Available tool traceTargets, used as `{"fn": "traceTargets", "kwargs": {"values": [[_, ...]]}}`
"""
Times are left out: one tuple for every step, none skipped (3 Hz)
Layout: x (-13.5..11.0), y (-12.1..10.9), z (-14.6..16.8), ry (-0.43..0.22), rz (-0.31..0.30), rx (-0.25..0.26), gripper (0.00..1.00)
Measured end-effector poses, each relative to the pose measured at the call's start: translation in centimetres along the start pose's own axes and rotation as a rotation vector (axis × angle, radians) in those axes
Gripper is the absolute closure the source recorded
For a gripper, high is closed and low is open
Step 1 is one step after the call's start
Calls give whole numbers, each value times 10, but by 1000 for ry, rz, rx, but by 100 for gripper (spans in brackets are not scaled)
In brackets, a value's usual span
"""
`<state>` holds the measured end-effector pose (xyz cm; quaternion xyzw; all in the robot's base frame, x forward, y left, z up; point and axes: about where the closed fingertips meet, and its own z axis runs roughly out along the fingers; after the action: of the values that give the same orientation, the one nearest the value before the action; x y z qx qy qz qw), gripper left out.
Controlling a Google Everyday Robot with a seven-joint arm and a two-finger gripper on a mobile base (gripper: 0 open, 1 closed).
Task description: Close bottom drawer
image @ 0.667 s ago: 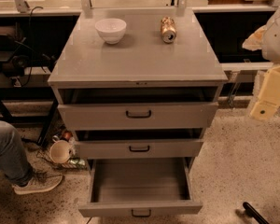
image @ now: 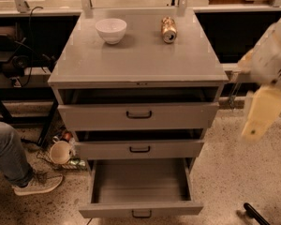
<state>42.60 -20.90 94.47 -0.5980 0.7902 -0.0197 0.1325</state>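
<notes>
The grey cabinet [image: 140,62] has three drawers, all standing open. The bottom drawer [image: 140,209] is pulled out the farthest, its inside is bare, and its small black handle [image: 141,214] is at the lower edge of the view. The middle drawer [image: 139,149] and top drawer [image: 138,116] are out only a little. My cream arm [image: 264,109] hangs at the right of the cabinet. A thin black rod shows at the lower right, on the floor side, right of the bottom drawer and apart from it.
A white bowl [image: 111,30] and a lying can [image: 168,30] sit on the cabinet top. A person's leg and shoe [image: 18,172] are at the left, with a mug [image: 61,152] on the floor by the cabinet. Cables and gear [image: 11,62] lie at left.
My arm's cream link has dropped lower and slightly left beside the cabinet. The drawers have not moved.
</notes>
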Motion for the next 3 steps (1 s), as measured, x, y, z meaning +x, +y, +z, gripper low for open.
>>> {"fn": "traceTargets", "kwargs": {"values": [[4, 43, 60, 10, 125, -106, 0], [3, 78, 134, -23, 274, -192, 0], [17, 108, 169, 14, 305, -247, 0]]}}
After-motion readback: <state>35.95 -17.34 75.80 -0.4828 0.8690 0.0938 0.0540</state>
